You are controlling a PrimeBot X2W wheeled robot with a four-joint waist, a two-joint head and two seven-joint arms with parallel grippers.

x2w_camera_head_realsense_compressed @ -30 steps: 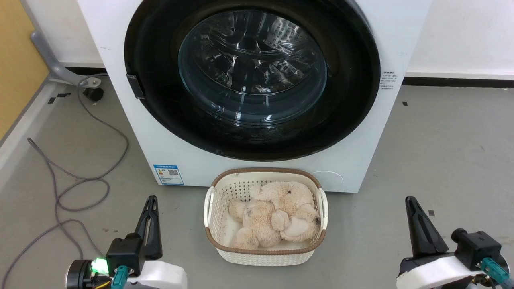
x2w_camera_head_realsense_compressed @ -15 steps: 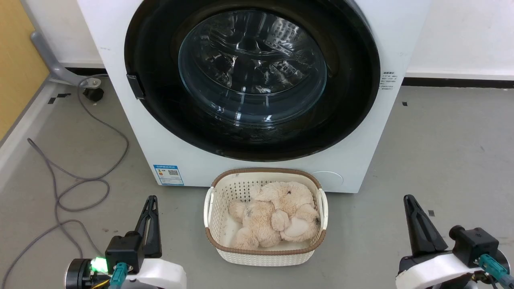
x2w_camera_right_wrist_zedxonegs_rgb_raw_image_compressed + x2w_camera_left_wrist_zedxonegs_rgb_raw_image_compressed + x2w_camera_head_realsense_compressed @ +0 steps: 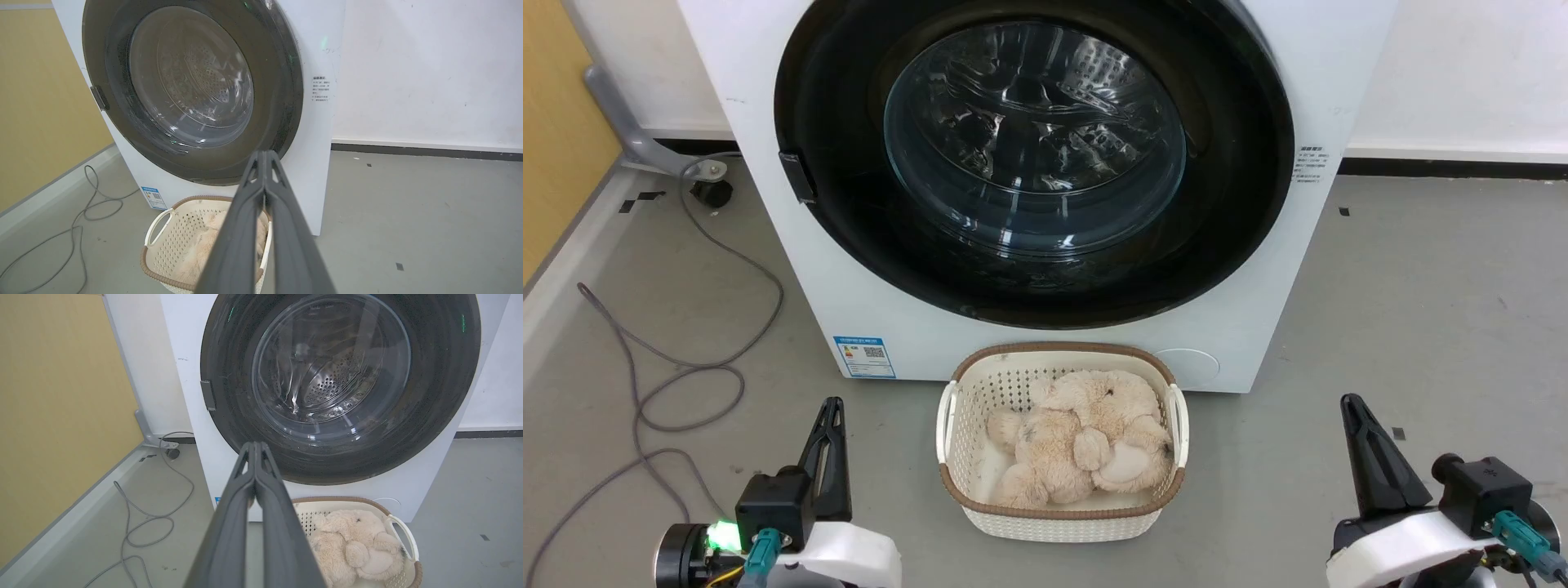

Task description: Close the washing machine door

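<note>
At the far left stands one yellow wall panel point(image 3: 556, 122), and in front of it grey cabling point(image 3: 742, 384) loops over the grey floor point(image 3: 1421, 327) (whether it is one lead or two I cannot tell). Next comes the left gripper point(image 3: 832, 406), low in the head view, its two dark fingers pressed together with nothing between them; the left wrist view shows the same pair meeting at the tip. Behind it stands the one white washing machine point(image 3: 890, 318), carrying one small blue label point(image 3: 864, 356) at its lower left corner. The washing machine door point(image 3: 1033, 163) covers the round front of the machine, one glossy black ring around one bulging glass window, with one dark catch point(image 3: 796, 175) on its left edge; it lies flat against the machine's front. On the floor just before the machine sits one cream woven basket point(image 3: 1054, 523) with two white handles, holding one beige plush bear point(image 3: 1078, 441). At the right the right gripper point(image 3: 1350, 402) has its two fingers closed on each other, empty, well apart from the basket.
</note>
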